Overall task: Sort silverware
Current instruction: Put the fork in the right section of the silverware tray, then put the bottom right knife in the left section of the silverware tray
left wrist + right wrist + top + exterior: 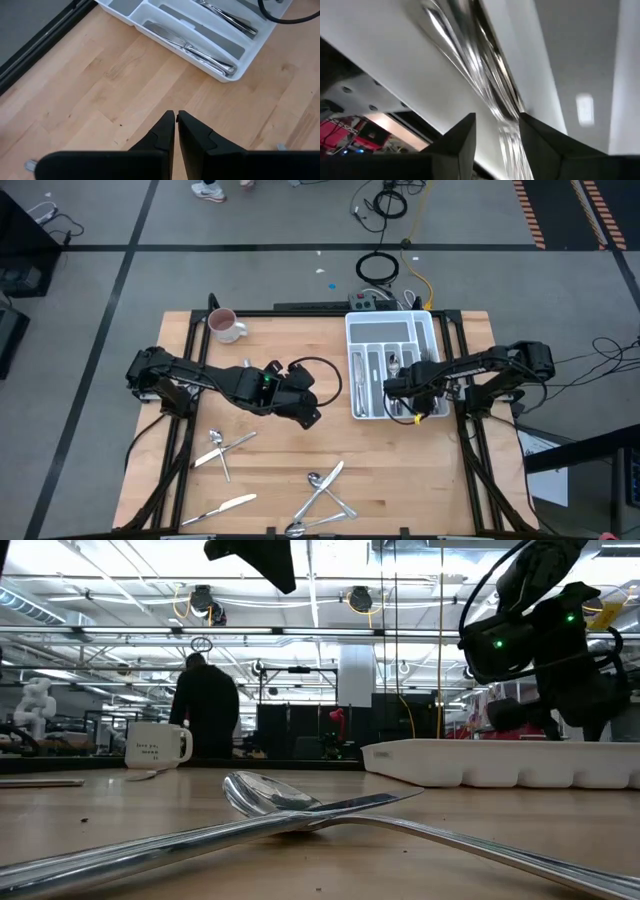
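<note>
The right arm reaches in from the right edge of the wooden surface [300,450], its wrist bent down over the near end of the white compartmented plastic cutlery tray [425,330]. The right tool [497,132] sits low inside a tray slot with its two dark fingers apart; shiny metal silverware lies between them in that slot, and contact with either finger cannot be confirmed.

The left arm extends from the left edge toward the surface's middle. The left tool [176,131] hangs above bare wood just beside the tray's near corner, fingers together and holding nothing.

The tray holds slim silver-coloured table knives [192,50] in its outer long slot and further pieces [393,363] in the inner slots.

Loose silverware remains on the surface: a crossed pair [220,448] at the left, a single knife [225,507] at the front left, and a crossed cluster with a spoon [322,495] at the front centre.

A white-and-pink mug [225,326] stands at the far left corner.
</note>
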Controlling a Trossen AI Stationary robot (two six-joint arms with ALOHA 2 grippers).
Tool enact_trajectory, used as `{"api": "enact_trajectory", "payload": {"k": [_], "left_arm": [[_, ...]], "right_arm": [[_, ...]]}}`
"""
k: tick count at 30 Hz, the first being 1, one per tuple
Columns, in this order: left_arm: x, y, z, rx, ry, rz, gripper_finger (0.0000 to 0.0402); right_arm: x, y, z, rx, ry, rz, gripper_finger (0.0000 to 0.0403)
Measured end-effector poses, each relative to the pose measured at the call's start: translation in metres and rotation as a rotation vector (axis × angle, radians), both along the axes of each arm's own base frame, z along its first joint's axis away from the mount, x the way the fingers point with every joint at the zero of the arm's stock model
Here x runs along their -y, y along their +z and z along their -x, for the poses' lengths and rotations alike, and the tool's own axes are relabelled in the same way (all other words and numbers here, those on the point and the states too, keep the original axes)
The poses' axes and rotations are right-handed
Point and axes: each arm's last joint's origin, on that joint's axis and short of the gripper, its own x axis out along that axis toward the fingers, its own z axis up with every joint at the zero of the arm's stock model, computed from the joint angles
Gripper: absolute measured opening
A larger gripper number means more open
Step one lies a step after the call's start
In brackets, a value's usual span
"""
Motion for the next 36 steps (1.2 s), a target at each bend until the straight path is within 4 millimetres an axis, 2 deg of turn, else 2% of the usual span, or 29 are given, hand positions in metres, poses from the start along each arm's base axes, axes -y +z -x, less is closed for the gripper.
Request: {"api": "enact_trajectory", "payload": {"k": [3, 7, 13, 15, 19, 23, 26, 28, 33, 36], "left_arm": [[0.000, 0.000, 0.000, 0.002, 0.004, -0.001, 0.0032], [0.000, 0.000, 0.000, 0.005, 0.009, 0.002, 0.0032], [0.004, -0.001, 0.002, -0.008, -0.001, 0.047, 0.0032], [0.011, -0.003, 0.005, -0.054, -0.059, 0.072, 0.0032], [0.028, -0.006, 0.015, -0.137, -0.136, 0.156, 0.0032], [0.049, -0.008, 0.027, -0.181, -0.110, 0.220, 0.0032], [0.065, -0.005, 0.044, -0.206, -0.070, 0.245, 0.0032], [0.071, -0.001, 0.052, -0.195, -0.046, 0.256, 0.0032], [0.087, 0.008, 0.066, -0.092, -0.005, 0.268, 0.0032], [0.097, 0.012, 0.076, -0.050, 0.017, 0.278, 0.0032]], "right_arm": [[0.002, 0.005, -0.005, 0.044, -0.030, 0.085, 0.0148], [0.004, 0.020, -0.019, 0.144, -0.114, 0.138, 0.0148], [-0.005, 0.072, -0.057, 0.460, -0.336, 0.144, 0.0148], [-0.014, 0.095, -0.072, 0.600, -0.471, 0.039, 0.0148], [-0.040, 0.141, -0.099, 0.842, -0.709, -0.304, 0.0148], [-0.077, 0.165, -0.112, 0.971, -0.677, -0.533, 0.0148], [-0.104, 0.165, -0.118, 1.003, -0.613, -0.617, 0.0148], [-0.119, 0.157, -0.124, 0.989, -0.594, -0.638, 0.0148], [-0.152, 0.113, -0.153, 0.885, -0.497, -0.703, 0.0148], [-0.171, 0.086, -0.171, 0.815, -0.499, -0.825, 0.0148]]}}
